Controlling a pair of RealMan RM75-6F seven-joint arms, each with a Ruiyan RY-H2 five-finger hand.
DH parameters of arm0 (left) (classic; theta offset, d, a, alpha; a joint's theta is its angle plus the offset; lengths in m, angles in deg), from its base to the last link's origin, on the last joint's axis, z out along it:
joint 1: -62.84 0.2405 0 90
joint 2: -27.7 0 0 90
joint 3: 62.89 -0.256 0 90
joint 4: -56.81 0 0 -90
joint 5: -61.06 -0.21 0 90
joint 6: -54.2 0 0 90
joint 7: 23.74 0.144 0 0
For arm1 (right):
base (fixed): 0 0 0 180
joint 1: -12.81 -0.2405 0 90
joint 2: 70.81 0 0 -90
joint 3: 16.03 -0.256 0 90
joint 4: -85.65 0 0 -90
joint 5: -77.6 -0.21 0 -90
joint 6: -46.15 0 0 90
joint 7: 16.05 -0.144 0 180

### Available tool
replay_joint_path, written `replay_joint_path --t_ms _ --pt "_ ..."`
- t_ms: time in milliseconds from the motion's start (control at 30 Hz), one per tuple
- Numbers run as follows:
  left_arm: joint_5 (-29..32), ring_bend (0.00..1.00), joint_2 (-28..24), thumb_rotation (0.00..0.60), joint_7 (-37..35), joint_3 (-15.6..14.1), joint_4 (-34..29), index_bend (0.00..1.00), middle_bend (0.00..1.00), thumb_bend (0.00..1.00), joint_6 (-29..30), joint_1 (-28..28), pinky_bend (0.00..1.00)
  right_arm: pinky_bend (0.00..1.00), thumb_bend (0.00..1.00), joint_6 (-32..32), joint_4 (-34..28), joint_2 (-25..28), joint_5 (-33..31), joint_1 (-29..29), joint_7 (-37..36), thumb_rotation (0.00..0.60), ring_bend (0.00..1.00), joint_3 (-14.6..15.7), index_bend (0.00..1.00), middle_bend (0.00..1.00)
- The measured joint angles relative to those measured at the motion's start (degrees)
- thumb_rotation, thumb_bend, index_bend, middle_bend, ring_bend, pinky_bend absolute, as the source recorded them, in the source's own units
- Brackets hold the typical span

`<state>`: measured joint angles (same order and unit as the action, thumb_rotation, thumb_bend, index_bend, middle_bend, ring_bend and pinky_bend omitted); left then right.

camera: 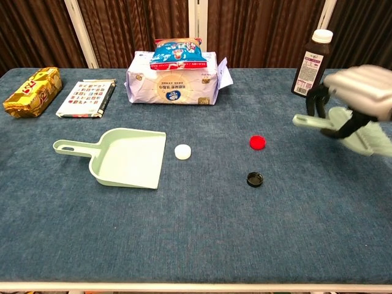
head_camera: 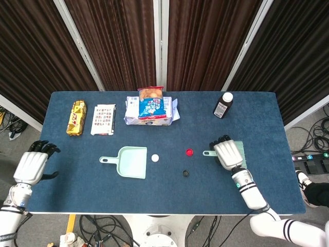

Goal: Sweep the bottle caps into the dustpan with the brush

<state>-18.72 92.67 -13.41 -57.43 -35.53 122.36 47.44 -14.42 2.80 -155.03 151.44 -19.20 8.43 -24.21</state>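
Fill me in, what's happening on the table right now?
The right hand grips the brush and holds it up off the table, on the right side near the brown bottle. The three caps, white, red and black, lie unswept on the cloth, between the brush and the dustpan. The white one sits just off the dustpan's open edge. The left hand hovers at the table's left edge, holding nothing.
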Motion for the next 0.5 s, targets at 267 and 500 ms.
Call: replay_joint_path --t_ms 267,500 --pt "3.5 0.18 2.5 0.6 7.6 1.6 -1.1 0.34 0.3 0.13 -9.7 -8.0 0.15 0.23 0.52 0.1 -8.8 10.5 -0.3 -1.0 -4.4 0.6 0.32 -4.0 0.69 0.65" --pt "9.9 0.22 8.2 0.6 16.0 2.4 -0.1 0.36 0.34 0.14 -15.4 -14.1 0.19 0.22 0.52 1.6 -10.2 12.8 -1.6 -2.4 -5.6 0.6 0.32 -4.9 0.69 0.65"
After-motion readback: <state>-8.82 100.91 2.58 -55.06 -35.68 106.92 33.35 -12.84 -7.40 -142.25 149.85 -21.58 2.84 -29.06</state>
